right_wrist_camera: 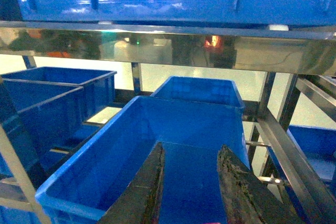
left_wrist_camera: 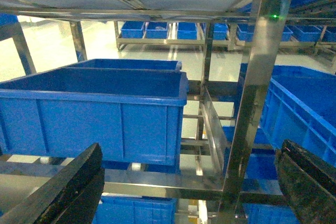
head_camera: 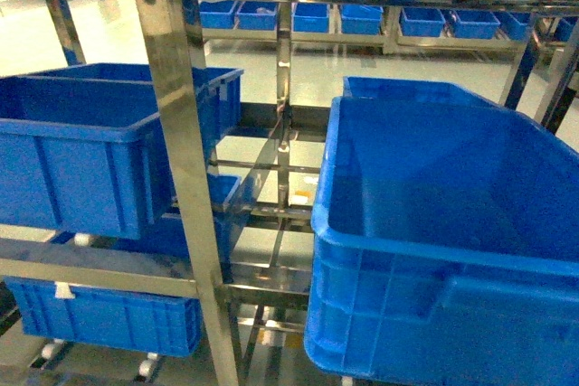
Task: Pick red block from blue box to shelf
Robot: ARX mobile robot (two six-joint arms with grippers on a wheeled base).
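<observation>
The blue box (head_camera: 434, 250) fills the right of the head view, and the part of its inside that shows holds nothing. In the right wrist view my right gripper (right_wrist_camera: 191, 146) hangs nearly closed over this blue box (right_wrist_camera: 100, 161), with bare blue floor between its dark fingers (right_wrist_camera: 236, 182). A thin reddish sliver (right_wrist_camera: 209, 223) shows at the bottom edge between them; I cannot tell whether it is the red block. The shelf (head_camera: 181, 142) is a steel rack around the bins. My left gripper (left_wrist_camera: 191, 145) is wide open in front of a shelf post (left_wrist_camera: 254, 87). Neither gripper shows in the head view.
Two more blue bins (head_camera: 81, 160) sit on the left shelf tier, with another bin (head_camera: 109, 318) on the tier below. A row of small blue bins (head_camera: 362, 17) lines the far rack. A steel rail (right_wrist_camera: 184, 45) and a bin bottom hang close above the right gripper.
</observation>
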